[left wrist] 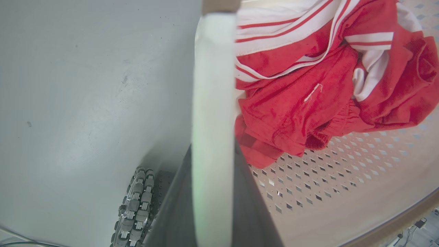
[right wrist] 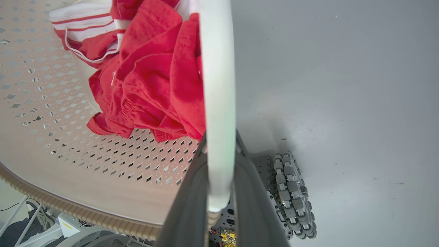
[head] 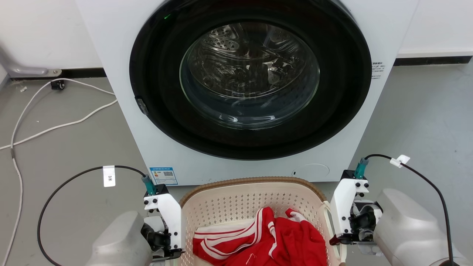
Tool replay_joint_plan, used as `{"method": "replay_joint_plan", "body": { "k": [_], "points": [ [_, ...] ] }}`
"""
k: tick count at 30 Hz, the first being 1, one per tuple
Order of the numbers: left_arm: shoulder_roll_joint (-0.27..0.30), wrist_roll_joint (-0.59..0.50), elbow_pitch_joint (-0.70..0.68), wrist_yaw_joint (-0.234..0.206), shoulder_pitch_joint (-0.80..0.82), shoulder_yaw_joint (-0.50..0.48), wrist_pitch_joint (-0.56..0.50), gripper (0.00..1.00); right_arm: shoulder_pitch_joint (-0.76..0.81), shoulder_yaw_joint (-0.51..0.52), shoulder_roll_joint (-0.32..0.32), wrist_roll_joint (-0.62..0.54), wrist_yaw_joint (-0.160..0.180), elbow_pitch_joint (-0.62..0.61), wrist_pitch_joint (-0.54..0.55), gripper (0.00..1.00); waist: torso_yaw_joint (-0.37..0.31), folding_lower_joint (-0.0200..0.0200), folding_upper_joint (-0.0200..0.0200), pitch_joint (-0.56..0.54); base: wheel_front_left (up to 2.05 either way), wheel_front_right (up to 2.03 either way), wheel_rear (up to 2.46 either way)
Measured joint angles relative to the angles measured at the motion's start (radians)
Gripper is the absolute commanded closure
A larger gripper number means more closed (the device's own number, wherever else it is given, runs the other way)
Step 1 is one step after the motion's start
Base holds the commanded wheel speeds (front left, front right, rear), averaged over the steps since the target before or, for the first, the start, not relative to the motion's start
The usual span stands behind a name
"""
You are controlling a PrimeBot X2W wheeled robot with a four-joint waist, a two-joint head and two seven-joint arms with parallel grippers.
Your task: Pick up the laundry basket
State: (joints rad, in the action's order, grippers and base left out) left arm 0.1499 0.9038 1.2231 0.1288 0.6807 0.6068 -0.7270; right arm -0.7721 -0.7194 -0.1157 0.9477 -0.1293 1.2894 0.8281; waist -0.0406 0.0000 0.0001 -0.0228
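Note:
The laundry basket (head: 229, 207), cream and perforated with a brown woven-look rim, sits at the bottom centre of the head view, just in front of the washing machine. Red and white clothing (head: 273, 240) lies inside it. My left gripper (left wrist: 212, 154) is shut on the basket's white loop handle (left wrist: 212, 85) on its left side, one dark finger on each side of the loop. My right gripper (right wrist: 219, 144) is shut the same way on the opposite white handle (right wrist: 217, 68). Both wrists (head: 166, 221) (head: 347, 218) flank the basket. I cannot tell whether the basket's bottom touches the floor.
The white washing machine (head: 129, 111) with its closed dark round door (head: 251, 85) stands close behind the basket. White cables (head: 44, 129) trail over the grey floor at the left. My base wheels (left wrist: 135, 206) (right wrist: 291, 195) are beside the basket.

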Motion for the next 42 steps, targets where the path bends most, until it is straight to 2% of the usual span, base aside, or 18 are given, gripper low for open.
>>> {"method": "replay_joint_plan", "body": {
  "k": [42],
  "points": [
    [0.007,0.060,0.013,0.000,0.001,0.055,0.019,1.00,0.013,0.110,0.012,-0.076,0.000,0.001,0.041,1.00,0.002,0.0001,0.0000,0.011,0.00,0.00,0.00]
  ]
}}
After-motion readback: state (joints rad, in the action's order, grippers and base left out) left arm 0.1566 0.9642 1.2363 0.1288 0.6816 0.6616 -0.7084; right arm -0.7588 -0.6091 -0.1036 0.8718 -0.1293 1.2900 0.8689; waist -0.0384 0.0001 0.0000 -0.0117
